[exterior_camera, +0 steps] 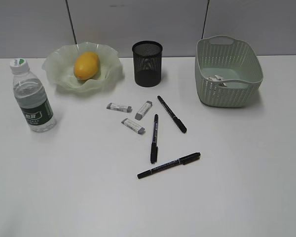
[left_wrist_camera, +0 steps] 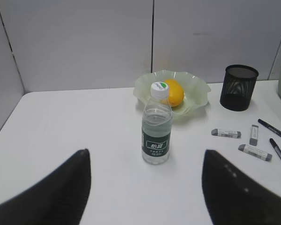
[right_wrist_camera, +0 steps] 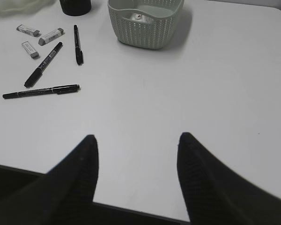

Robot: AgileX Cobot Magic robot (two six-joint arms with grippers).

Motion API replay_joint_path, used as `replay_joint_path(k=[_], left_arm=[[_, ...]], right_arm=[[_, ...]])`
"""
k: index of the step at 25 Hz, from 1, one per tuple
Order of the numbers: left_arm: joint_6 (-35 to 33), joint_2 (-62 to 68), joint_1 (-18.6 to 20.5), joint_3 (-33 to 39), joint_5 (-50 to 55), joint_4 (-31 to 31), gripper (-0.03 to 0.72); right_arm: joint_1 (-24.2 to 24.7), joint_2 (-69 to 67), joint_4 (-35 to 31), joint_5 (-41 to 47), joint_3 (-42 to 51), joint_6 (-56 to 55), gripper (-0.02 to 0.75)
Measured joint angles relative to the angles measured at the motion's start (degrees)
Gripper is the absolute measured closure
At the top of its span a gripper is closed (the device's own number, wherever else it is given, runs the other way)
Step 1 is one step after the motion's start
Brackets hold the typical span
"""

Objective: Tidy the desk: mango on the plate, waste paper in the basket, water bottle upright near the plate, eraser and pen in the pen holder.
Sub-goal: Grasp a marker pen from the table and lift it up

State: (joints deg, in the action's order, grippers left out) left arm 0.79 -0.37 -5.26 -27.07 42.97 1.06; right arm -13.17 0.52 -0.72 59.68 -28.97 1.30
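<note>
The desk (exterior_camera: pixel 227 187) is a wide white top. With its middle taken as a clock centre in the exterior view, the basket (exterior_camera: pixel 229 91) stands at about two o'clock, and the waste paper (exterior_camera: pixel 220 79) already lies inside it, against the near wall. The plate (exterior_camera: pixel 56 66) is at about eleven o'clock and the mango (exterior_camera: pixel 86 65) rests in its hollow. The water bottle (exterior_camera: pixel 32 96) stands upright at about nine o'clock, just beside the plate on its near-left side. The pen holder (exterior_camera: pixel 147 63) is at twelve o'clock, between plate and basket, and nothing shows above its rim.

So I judge three steps are done, and the step in hand is the last one: erasers and pens into the pen holder. Three pens (exterior_camera: pixel 168 165) lie flat near the centre, pointing different ways, and three erasers (exterior_camera: pixel 132 125) lie just left of them, all apart from each other.

The left gripper (left_wrist_camera: pixel 145 187) hangs over the near-left desk, facing the bottle, its fingers wide apart and empty. The right gripper (right_wrist_camera: pixel 136 173) hangs at the near edge, also spread with nothing between.

The next move probably calls for one gripper to come down over one thin piece, turn its fingers across it, and close low to the desk. The flat erasers may slip.
</note>
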Motion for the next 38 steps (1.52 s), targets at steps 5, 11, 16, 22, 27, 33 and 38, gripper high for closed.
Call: replay_joint_path(k=[5,11,16,22,27,33,38], left_arm=[[-0.07,0.00,0.00,-1.07,2.68,0.00,0.143],[-0.16,0.00,0.00,-4.17,12.08,-0.10,0.146],[-0.46,0.00,0.00,-3.68,16.88,-0.23,0.163],[-1.88,-0.07,0.00,-3.14,17.96,-0.23,0.169],[-5.15,-0.07,0.00,-3.14,18.22,-0.05,0.169],[-5.54,-0.07,0.00,-3.14,18.22,0.02,0.169],[-4.66,-0.07,0.05,-3.14,18.22,0.19,0.169]], right_arm=[[0.00,0.00,0.00,0.00,0.00,0.00,0.304],[0.00,0.00,0.00,-0.09,0.00,0.00,0.304],[0.00,0.00,0.00,-0.09,0.00,0.06,0.303],[0.00,0.00,0.00,-0.09,0.00,0.02,0.303],[0.00,-4.38,-0.05,0.14,-0.22,0.02,0.304],[0.00,-19.32,-0.05,0.34,-4.01,3.52,0.304],[-0.04,-35.13,-1.27,1.30,-11.21,12.40,0.303]])
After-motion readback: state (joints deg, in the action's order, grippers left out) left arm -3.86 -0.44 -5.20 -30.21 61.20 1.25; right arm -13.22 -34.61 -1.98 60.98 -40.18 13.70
